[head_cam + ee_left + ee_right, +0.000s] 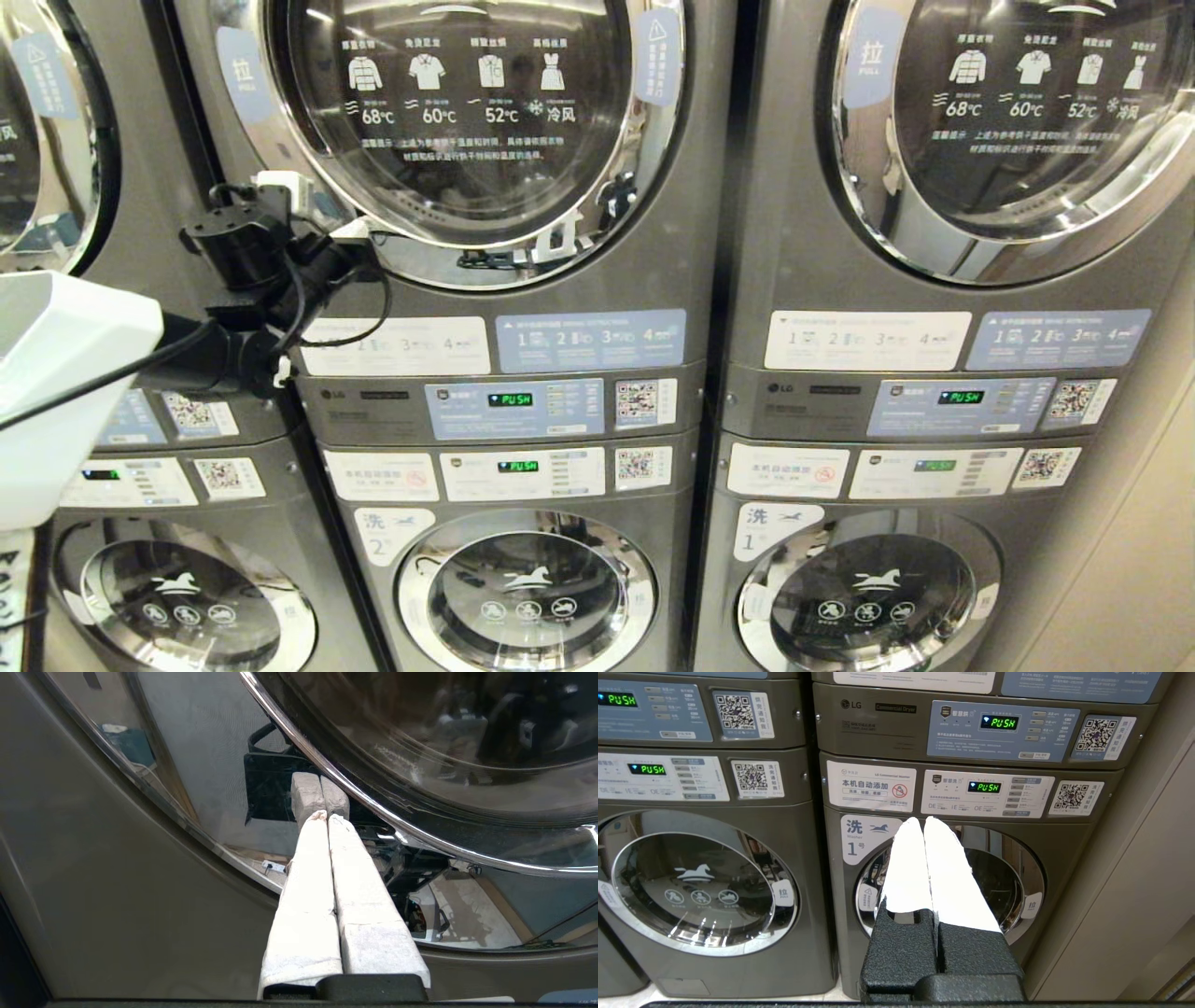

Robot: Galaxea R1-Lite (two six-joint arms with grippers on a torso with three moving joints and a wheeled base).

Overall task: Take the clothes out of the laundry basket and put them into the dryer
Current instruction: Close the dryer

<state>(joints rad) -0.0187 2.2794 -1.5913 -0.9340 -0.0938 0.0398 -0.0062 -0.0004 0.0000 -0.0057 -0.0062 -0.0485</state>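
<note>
The dryer point(457, 121) is the upper middle machine, and its round glass door is closed. My left gripper point(359, 229) is raised to the lower left of that door. In the left wrist view it point(325, 815) is shut with nothing between its white fingers, and its tips rest against the door's chrome ring point(210, 812), where they meet their own reflection. My right gripper point(923, 820) hangs parked low and is shut and empty, facing the washer marked 1 point(1008, 872). The laundry basket and the clothes are out of view.
A second dryer point(1018, 121) stands to the right, and washers point(527, 588) sit below both. Control panels point(513, 406) reading PUSH run between them. A beige wall point(1139, 560) closes off the right side. My white arm casing point(56, 373) fills the left edge.
</note>
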